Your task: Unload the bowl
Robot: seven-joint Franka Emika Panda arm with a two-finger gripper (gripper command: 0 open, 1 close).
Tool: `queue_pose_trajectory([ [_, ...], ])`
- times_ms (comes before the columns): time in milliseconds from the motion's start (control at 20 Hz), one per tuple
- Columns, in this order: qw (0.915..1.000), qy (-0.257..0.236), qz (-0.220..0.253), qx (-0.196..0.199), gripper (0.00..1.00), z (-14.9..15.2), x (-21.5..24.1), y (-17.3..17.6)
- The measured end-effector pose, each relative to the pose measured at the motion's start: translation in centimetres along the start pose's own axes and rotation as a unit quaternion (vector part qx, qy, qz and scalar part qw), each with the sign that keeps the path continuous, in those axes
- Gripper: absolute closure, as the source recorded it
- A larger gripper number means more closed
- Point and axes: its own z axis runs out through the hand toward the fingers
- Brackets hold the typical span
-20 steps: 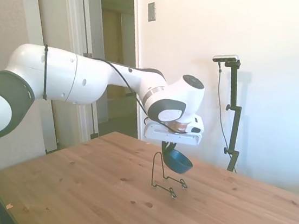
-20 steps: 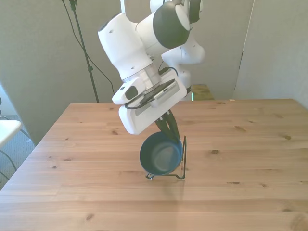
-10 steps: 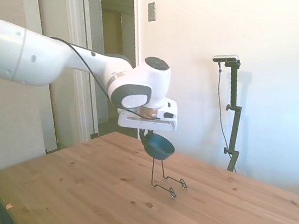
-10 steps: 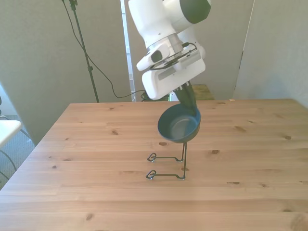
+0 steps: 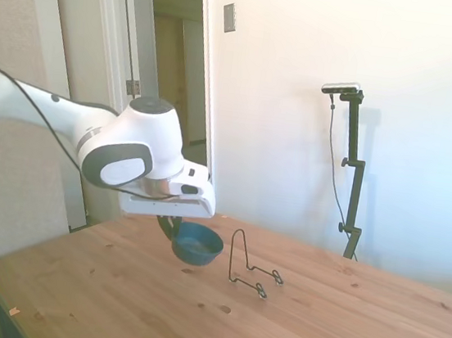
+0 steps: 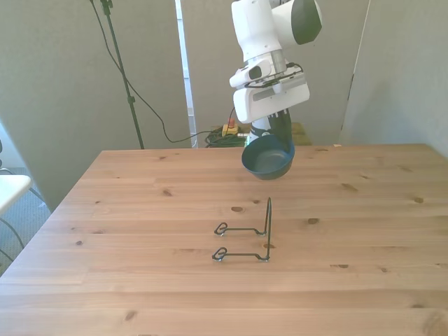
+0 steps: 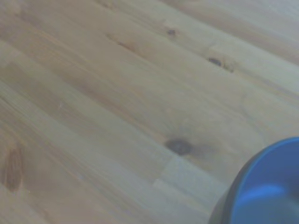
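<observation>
Hand [image 6: 278, 133] on the white arm [image 5: 43, 109] has the bowl [image 6: 268, 156] pinched by its rim, fingers clamped on the back edge, so it's gripping it for sure. You can see the dark fingers come down out of the flat white housing and disappear at the lip of the bowl in both room views.

That bowl is small, round and dark teal-blue, and it's hanging in the air, clear of the table [image 6: 140, 280], mouth facing up and tipped just a little. It's not touching the wood anywhere that I can see.

Using the wire stand [image 6: 246, 238] as the reference: the bowl is well apart from it and off it completely. In the front view it sits above and beyond the stand, roughly in line with the stand's upright loop. In the side view [image 5: 197, 244] it's on the arm's side of the stand [image 5: 252, 263], near it but with a clear gap between the 2.

The stand itself is thin black wire, standing upright on the table with its 2 little feet flat on the wood and nothing resting on it.

Wrist camera is pretty blurry. It mostly shows pale wood planks [image 7: 117, 107] with a few dark knots, and a curved blue piece of the bowl [image 7: 266, 186] poking in at 1 corner.
</observation>
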Motion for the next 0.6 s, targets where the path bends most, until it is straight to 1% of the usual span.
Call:
queue_pose_trajectory([
  [150, 0.9991, -0.011, 0.029, -0.027, 1.00, 1.6, -2.0, 0.6],
  [300, 0.9965, -0.026, 0.060, -0.052, 1.00, 3.5, -3.3, 0.6],
  [400, 0.9931, -0.027, 0.090, -0.070, 1.00, 4.3, -3.4, 0.4],
  [600, 0.9828, -0.038, 0.143, -0.110, 1.00, 6.6, -3.6, 0.0],
])
